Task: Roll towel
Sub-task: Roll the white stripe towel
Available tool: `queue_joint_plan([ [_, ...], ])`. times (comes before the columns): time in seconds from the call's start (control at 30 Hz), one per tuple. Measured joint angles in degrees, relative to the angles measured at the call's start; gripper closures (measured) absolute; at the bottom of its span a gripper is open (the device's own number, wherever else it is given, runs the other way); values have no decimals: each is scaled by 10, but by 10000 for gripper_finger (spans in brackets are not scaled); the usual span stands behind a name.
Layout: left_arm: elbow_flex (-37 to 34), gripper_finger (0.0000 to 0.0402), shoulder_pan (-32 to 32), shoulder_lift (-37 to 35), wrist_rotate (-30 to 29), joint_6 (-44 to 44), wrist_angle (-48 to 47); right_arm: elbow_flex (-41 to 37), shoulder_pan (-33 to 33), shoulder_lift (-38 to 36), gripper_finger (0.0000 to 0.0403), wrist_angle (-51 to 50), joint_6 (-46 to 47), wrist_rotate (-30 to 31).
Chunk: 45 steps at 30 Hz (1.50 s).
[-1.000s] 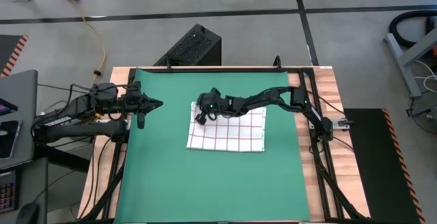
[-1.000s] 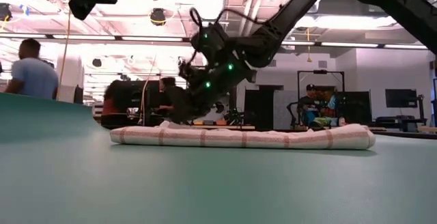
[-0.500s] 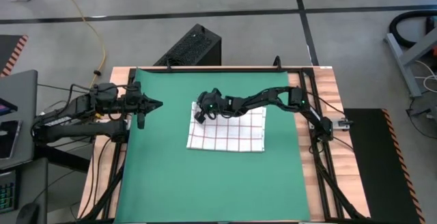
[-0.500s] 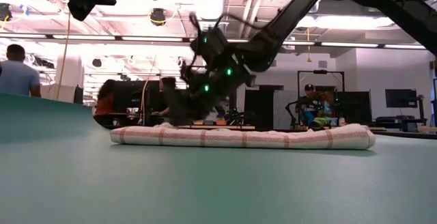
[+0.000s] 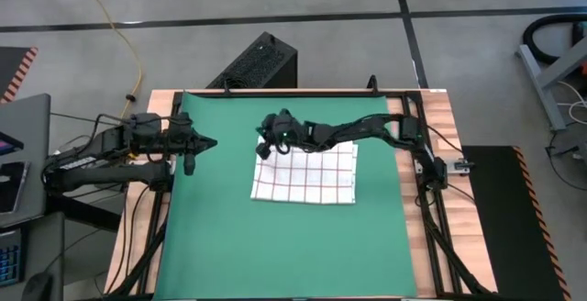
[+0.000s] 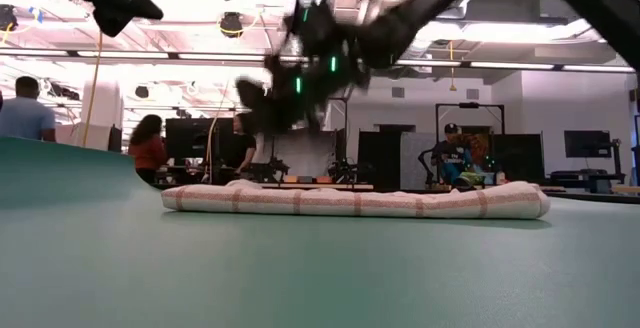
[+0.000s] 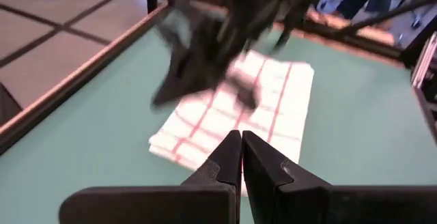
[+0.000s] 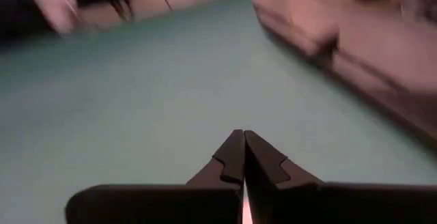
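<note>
The thin white cloth towel with a red windowpane grid (image 5: pixel 305 173) lies flat on the green table mat (image 5: pixel 229 237), slightly toward 1 o'clock of the mat's centre in the high view. In the low view the towel (image 6: pixel 355 200) shows as a low folded slab of several layers, not yet rolled. Its outline from above is a clear rectangle, the side running 3 to 9 o'clock being much the longer; the edges sit a little skewed to the mat edges.

The right gripper (image 5: pixel 269 136) is at the towel's 11 o'clock corner, just outside the cloth, and the low view shows it raised clear above the towel (image 6: pixel 262 96). In the right wrist view its two dark fingers (image 8: pixel 231 161) meet at the tips with nothing between them: clenched and empty. That view shows only bare mat ahead, so the towel lies behind or beneath its line of sight.

The left gripper (image 5: pixel 207 140) waits over the mat's 9 o'clock margin, well apart from the towel. Its fingers (image 7: pixel 230 154) are pressed together, holding nothing, and point toward the towel (image 7: pixel 235 108) at 3 o'clock.

Governing relation: the towel extends from the right gripper toward 4 to 5 o'clock, and the right arm is clearly the nearer. Judgement: a roll would most plausibly start at the 12 o'clock edge or the 11 o'clock corner beside that gripper, which must first spread its fingers and descend to the cloth. Risk: pinching only the top layer, so the stack separates.
</note>
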Motion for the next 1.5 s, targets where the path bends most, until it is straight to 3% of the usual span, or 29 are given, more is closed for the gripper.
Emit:
queue_joint_plan([
  [0.2,0,401,0,0,25,22,-27,0,60,-75,368,-62,-62,-96],
  [0.33,0,401,0,0,31,42,-26,0,131,-61,354,-84,-88,-98],
  [0.5,0,391,0,0,35,59,-29,24,210,-2,300,-88,-142,4],
  [0.7,0,343,-3,0,64,66,-47,122,250,88,203,-138,-148,157],
  [0.87,0,299,-8,5,63,48,-76,203,245,147,155,-247,-99,172],
  [1.03,0,276,-8,10,59,37,-86,255,238,183,162,-361,-33,211],
  [1.27,0,274,-8,11,58,36,-87,258,231,184,184,-437,46,214],
  [1.37,0,274,-8,11,58,29,-86,258,231,184,226,-431,32,211],
  [1.5,0,274,-8,16,50,7,-89,258,231,184,324,-431,13,187],
])
